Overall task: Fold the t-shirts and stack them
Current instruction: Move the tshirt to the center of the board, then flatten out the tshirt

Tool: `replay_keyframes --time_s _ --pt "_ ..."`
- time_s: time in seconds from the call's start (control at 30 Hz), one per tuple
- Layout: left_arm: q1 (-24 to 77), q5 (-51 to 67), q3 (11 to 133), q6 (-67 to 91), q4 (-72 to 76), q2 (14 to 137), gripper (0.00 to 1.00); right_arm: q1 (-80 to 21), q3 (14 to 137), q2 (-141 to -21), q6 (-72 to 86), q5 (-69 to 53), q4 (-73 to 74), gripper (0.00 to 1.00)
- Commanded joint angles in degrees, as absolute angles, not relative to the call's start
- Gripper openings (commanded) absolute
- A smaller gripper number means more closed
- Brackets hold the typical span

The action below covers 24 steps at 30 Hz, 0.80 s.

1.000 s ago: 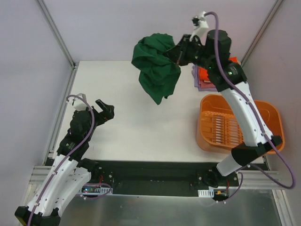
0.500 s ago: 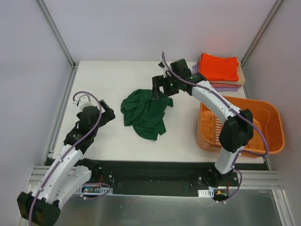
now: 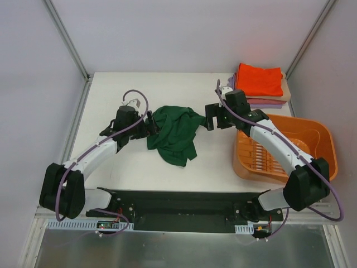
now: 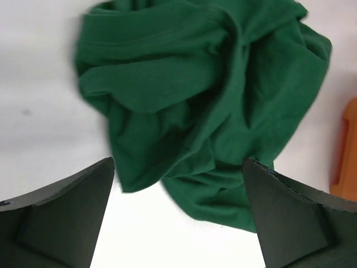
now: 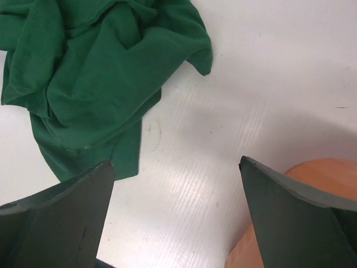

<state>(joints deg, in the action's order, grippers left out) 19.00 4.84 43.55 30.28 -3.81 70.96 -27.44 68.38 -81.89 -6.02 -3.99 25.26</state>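
Top external view: the crumpled dark green cloth t-shirt [image 3: 174, 134] lies in an unfolded heap mid-table. The left gripper [image 3: 149, 128] sits right beside its left edge and the right gripper [image 3: 209, 118] just off its right. Both have their fingers spread wide and hold nothing. The folded bright orange shirt [image 3: 259, 79] tops the tan shirt [image 3: 286, 92] and the lavender shirt [image 3: 262, 103] at the far right corner, behind the orange plastic basket [image 3: 315, 131], all on the white table [image 3: 128, 89].

Crumpled dark green cloth t-shirt [image 3: 174, 134]: soft, matt, deeply creased, stitched seam along one hem. White flat table top [image 3: 128, 95]: smooth, faint sheen, fine parallel ribbing. Orange slotted plastic basket [image 3: 326, 134]: hard, slightly glossy. Folded bright orange cloth t-shirt [image 3: 259, 79], folded tan cloth t-shirt [image 3: 285, 92], folded lavender cloth t-shirt [image 3: 262, 103]: soft, matt. Left gripper [image 4: 178, 162] and right gripper [image 5: 175, 162]: smooth matt dark plastic fingers. Silvery metal frame rails [image 3: 67, 39]: dull sheen.
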Motion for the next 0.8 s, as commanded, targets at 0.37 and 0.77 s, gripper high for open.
replay_keyframes --time_s 0.37,0.77 --pt "19.25 26.72 48.60 28.21 8.44 88.15 0.26 -24.87 64.51 -80.85 -4.13 -7.20 19.16 0.96" --pt "18.64 -6.89 44.74 36.64 -6.65 71.74 0.00 -24.87 66.44 -85.34 -6.05 -8.43 19.95 0.96"
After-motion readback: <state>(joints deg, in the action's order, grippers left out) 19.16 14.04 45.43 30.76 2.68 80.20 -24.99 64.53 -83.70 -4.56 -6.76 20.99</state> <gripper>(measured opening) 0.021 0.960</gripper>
